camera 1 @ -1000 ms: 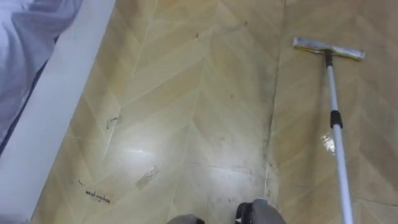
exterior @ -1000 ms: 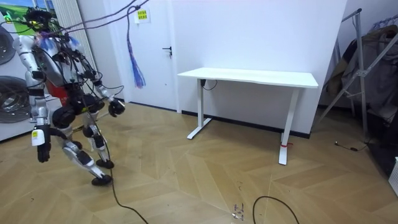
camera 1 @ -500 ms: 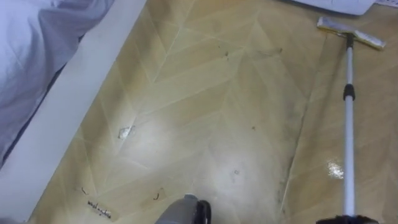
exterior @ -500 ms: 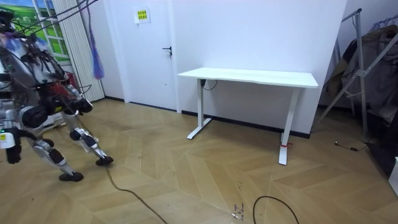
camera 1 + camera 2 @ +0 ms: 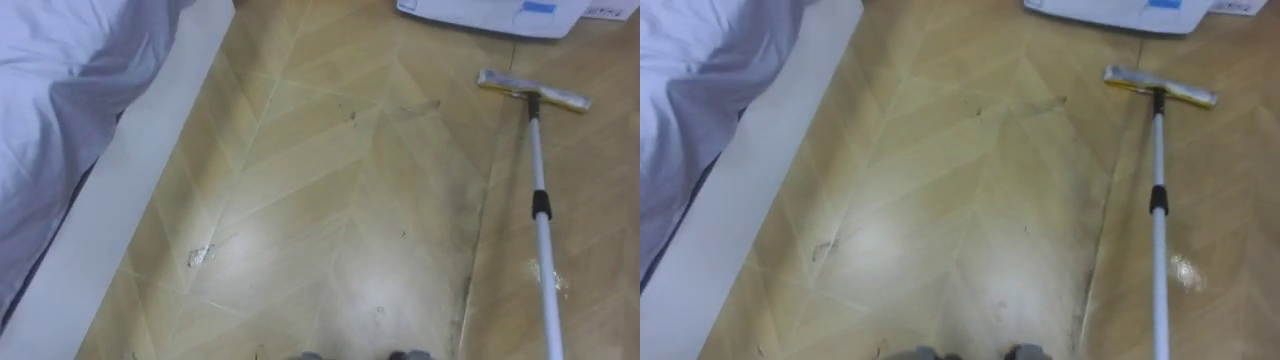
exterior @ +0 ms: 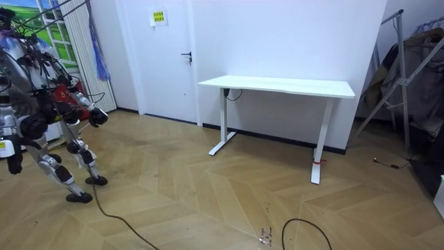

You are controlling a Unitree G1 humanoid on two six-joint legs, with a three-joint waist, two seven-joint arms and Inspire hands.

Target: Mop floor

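One flat mop with a yellowish-grey pad point(image 5: 533, 92) and a white pole with a black collar point(image 5: 540, 205) is lying out on the floor at the robot's right. The pad is sitting flat on the boards, just short of a low white casing with a blue patch point(image 5: 487, 15), and the pole is running back out of the lower right edge.

Step in hand, as I judge it: a mopping stroke, pad at far reach.

Hands: the forward hand point(image 6: 98, 117) and the hanging hand point(image 6: 14, 165) are appearing small in the room view. I cannot tell whether their fingers are apart or clamped, nor which one is holding the pole.

Next move is probably calling for dragging the pad sideways to the dark smudged seam point(image 5: 468, 250) and the pale scrap point(image 5: 200, 255), while keeping the pad flat.

Surface: the tan herringbone wood-look floor point(image 5: 330, 170) is glaring in places, with a wet glint beside the pole. A white bed frame board point(image 5: 130, 190) with lavender-white bedding point(image 5: 60, 80) is bordering it on the left.

Room: the robot is standing crouched at the room view's left, near a white door point(image 6: 166, 62). A white desk point(image 6: 277, 86) is standing against the wall, well apart from it.
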